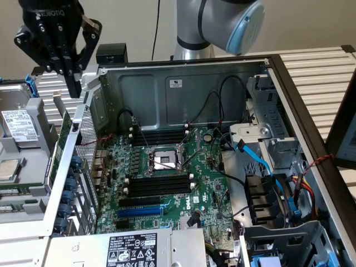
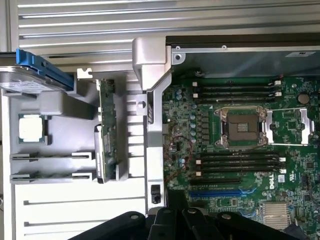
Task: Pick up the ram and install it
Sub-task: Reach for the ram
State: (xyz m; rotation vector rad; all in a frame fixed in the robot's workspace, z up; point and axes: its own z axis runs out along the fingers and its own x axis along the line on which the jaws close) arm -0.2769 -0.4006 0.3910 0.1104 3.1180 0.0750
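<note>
Hanging shut and empty, claw (image 1: 74, 90) high above the case's left side.

Soft, even light falls from above, bright in both views. In the exterior view the case wall (image 1: 183, 83) carries a pale sheen and the slatted table (image 1: 317, 67) glares near white, while the board (image 1: 167, 167) is clearly lit, with shadow pooling under the cables (image 1: 239, 183). The black gripper (image 1: 75, 89) reads as a dark mass with little detail. In the wrist view the slats and grey tray (image 2: 65, 200) look washed out with a cool cast, and fine board print is soft.
</note>
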